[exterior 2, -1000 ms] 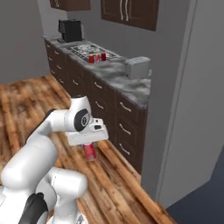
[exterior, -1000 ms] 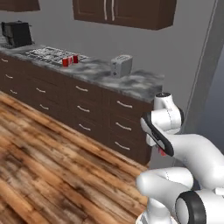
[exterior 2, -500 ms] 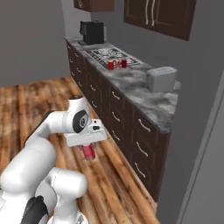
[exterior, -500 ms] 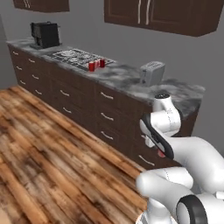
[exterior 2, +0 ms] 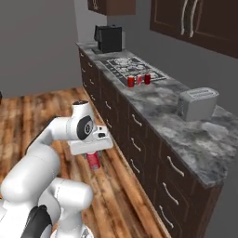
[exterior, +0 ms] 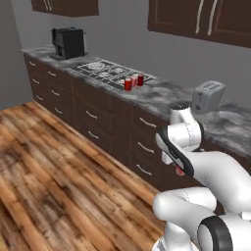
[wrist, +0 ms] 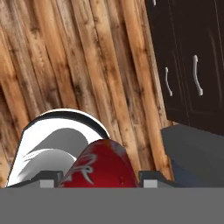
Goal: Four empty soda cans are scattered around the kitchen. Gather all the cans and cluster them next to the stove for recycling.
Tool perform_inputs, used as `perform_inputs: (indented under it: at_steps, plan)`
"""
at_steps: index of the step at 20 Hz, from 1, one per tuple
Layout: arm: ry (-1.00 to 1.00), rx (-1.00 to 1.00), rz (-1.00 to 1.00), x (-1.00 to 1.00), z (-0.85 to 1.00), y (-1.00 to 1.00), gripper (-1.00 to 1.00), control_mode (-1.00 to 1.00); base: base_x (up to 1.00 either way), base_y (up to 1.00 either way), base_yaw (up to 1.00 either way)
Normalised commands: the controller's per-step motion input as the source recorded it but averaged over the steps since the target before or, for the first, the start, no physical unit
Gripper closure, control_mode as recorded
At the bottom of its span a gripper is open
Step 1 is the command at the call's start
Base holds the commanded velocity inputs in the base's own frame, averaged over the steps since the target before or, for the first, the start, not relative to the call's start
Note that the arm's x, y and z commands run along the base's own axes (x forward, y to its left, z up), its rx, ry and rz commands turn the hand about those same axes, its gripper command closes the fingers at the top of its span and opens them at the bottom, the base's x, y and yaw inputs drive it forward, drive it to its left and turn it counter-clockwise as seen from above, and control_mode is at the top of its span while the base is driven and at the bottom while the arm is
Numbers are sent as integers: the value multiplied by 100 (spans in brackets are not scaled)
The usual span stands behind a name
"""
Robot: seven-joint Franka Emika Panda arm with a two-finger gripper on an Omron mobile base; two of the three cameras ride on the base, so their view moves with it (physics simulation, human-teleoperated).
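**Red can held low over the floor, three more beside the cooktop**

The fingers [exterior 2: 94,160] of the white robot arm are closed narrow on a small red cylindrical soda can [exterior 2: 94,161], which hangs under the hand, above the brown wooden plank floor [exterior 2: 37,107]. In the hand view the held can [wrist: 99,168] shows as a red rounded body between the two dark finger tips, with the floor planks [wrist: 87,65] behind it and dark cabinet doors with thin silver handles [wrist: 197,74] at the right side. In the left base view only a small red part of this can [exterior: 180,171] shows under the arm.

Just beside the arm stands the long desk, a row of dark brown drawers [exterior 2: 135,144] under a grey marbled stone top [exterior 2: 162,102]. On this top, in the nearer part, a silver box-shaped toaster [exterior 2: 197,103] stands upright.

Farther along the desk is the flat black cooktop with round silver-white burners [exterior 2: 128,64]. Three small red cans with silvery tops [exterior 2: 138,80] stand upright in a close group on the stone top, just beside the nearer edge of the cooktop; in the left base view the same group [exterior: 133,81] stands between the cooktop [exterior: 108,71] and the toaster [exterior: 208,95], much closer to the cooktop.

Beyond the cooktop, at the far end of the desk, stands a black box-shaped coffee machine [exterior 2: 109,38]. Dark brown wall cabinets [exterior 2: 195,21] hang above the desk against the grey wall.
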Motion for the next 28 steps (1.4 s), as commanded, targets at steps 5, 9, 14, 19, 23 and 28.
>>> perform_inputs:
  at_steps: [5, 9, 14, 19, 23, 28]
  plan:
    - [0, 0, 0, 0, 0, 0, 100, 100, 100, 29, 8]
    - [0, 0, 0, 0, 0, 0, 100, 100, 100, 16, 4]
    - [0, 0, 0, 0, 0, 0, 100, 100, 100, 31, 2]
    - [0, 0, 0, 0, 0, 0, 100, 100, 100, 41, 2]
    - [0, 0, 0, 0, 0, 0, 100, 100, 81, 21, -21]
    - [0, 0, 0, 0, 0, 0, 100, 100, 30, 15, -40]
